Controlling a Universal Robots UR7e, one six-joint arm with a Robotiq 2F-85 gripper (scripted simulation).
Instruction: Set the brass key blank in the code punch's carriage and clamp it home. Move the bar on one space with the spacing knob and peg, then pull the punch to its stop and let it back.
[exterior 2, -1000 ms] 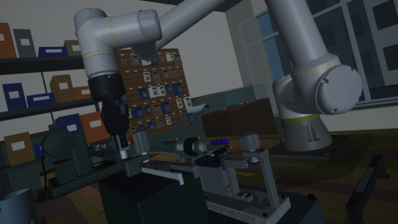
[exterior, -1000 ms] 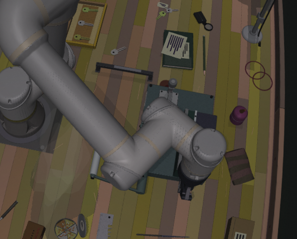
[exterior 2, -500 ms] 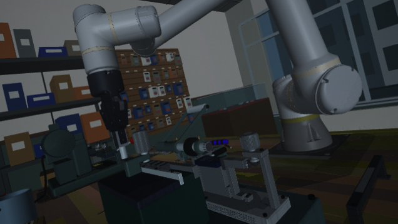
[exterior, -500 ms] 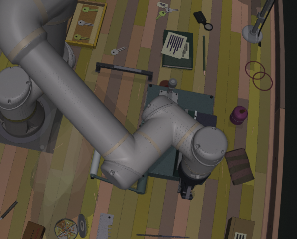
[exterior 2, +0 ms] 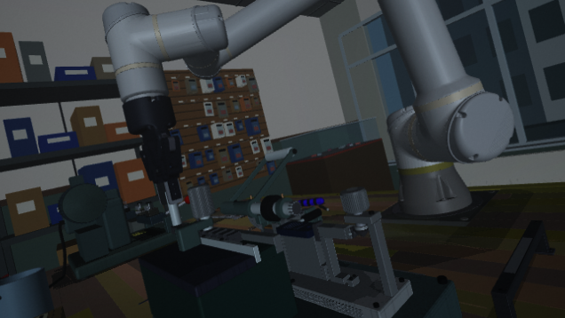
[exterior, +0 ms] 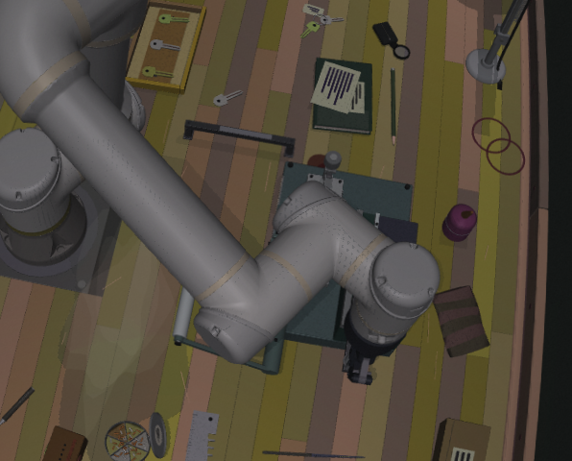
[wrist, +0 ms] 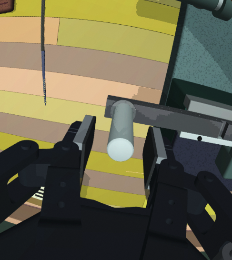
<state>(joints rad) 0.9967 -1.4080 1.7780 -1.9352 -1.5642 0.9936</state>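
Observation:
The white peg [wrist: 120,132] stands up from the end of the dark spacing bar [wrist: 165,116], which runs back into the code punch [exterior 2: 306,231]. My gripper [wrist: 119,143] is open around the peg and holds nothing. Seen from the second side camera, the gripper [exterior 2: 171,197] hangs straight down over the peg [exterior 2: 174,214], next to a knurled knob [exterior 2: 200,201]. A second knurled knob [exterior 2: 354,200] stands on the punch's other end. The arm hides most of the punch from above. I cannot see the brass key blank.
Behind the punch are shelves of boxes and a board of key cards [exterior 2: 222,124]. On the striped bench lie a key tray [exterior: 166,45], a green notebook [exterior: 343,97], a dark handle bar [exterior: 239,135], a purple jar [exterior: 459,222] and a brown block [exterior: 461,320].

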